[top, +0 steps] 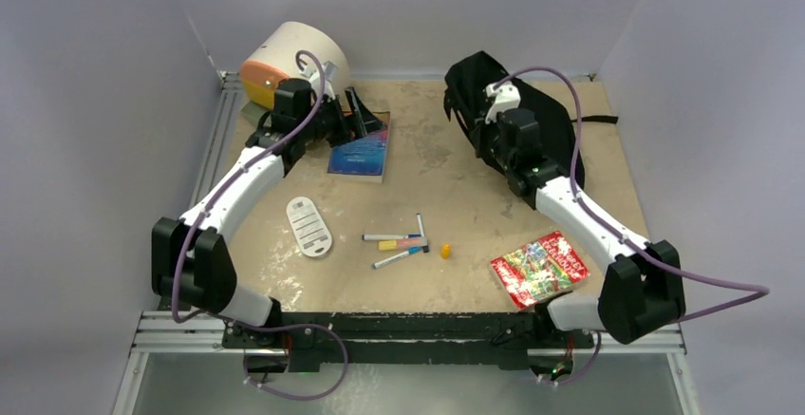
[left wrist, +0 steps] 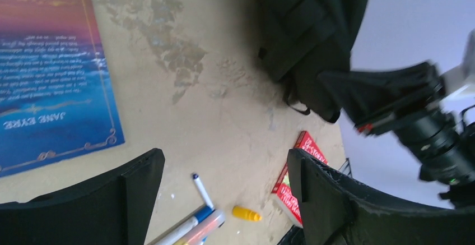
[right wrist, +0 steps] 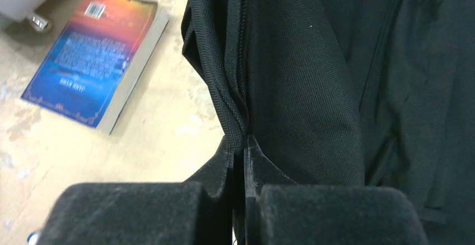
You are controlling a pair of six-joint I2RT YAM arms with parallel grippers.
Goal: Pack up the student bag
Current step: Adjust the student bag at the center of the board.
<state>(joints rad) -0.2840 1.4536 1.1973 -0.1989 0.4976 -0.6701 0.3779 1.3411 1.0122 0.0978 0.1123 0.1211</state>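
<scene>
Tabletop (right wrist: 168,121) partly hidden by student bag (right wrist: 302,88), pinched in right gripper (right wrist: 240,147)

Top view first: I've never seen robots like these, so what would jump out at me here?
The big black student bag at the far right of the table stands out first, with the right gripper pinched shut on a fold of its fabric. At the far left, the left gripper hangs wide open by a blue book, next to a cream-and-orange drum.
</scene>
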